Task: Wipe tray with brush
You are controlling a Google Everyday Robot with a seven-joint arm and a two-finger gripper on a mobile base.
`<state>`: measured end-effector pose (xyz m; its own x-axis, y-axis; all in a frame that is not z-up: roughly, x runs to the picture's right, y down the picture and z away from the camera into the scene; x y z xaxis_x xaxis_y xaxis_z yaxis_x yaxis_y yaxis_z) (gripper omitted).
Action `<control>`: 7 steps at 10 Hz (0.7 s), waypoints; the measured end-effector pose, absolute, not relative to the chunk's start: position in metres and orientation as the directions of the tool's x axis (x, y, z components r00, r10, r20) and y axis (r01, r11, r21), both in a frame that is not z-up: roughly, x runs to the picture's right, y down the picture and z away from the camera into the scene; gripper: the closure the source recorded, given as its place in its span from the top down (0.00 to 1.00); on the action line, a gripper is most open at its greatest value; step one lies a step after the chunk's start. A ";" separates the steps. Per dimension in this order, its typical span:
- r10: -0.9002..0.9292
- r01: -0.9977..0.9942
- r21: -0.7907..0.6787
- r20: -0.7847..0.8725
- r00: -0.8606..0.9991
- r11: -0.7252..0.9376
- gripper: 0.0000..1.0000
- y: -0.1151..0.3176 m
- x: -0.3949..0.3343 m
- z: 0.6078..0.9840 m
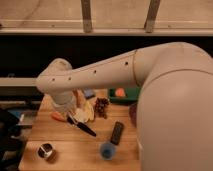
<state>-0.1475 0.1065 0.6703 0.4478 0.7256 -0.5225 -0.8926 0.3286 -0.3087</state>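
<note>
The black brush (82, 127) slants over the wooden table, its thin handle pointing down and right. My gripper (70, 115) hangs under the white wrist at the left and is shut on the brush's upper left end. The bright green tray (131, 95) stands at the table's back, to the right of the gripper, and the arm hides most of it. Something orange (120, 92) shows in the tray.
A flat black bar (116, 133) and a blue cup (106, 150) lie right of the brush. A metal cup (46, 151) stands front left. Beside the gripper are a brown cluster (101, 106), pale yellow items (86, 113) and an orange piece (57, 116). My big white arm covers the right side.
</note>
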 end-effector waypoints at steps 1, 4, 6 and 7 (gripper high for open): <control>0.740 -0.913 -0.275 -0.536 0.406 0.302 0.00 0.096 -0.124 0.670; 0.757 -0.949 -0.212 -0.573 0.315 0.235 0.00 0.071 -0.066 0.676; 0.755 -0.960 -0.205 -0.594 0.276 0.190 0.00 0.062 -0.035 0.689; 0.752 -0.964 -0.203 -0.606 0.260 0.171 0.00 0.059 -0.023 0.701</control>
<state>-0.0232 0.0588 0.7011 0.2603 0.7518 -0.6058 -0.9643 0.1706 -0.2027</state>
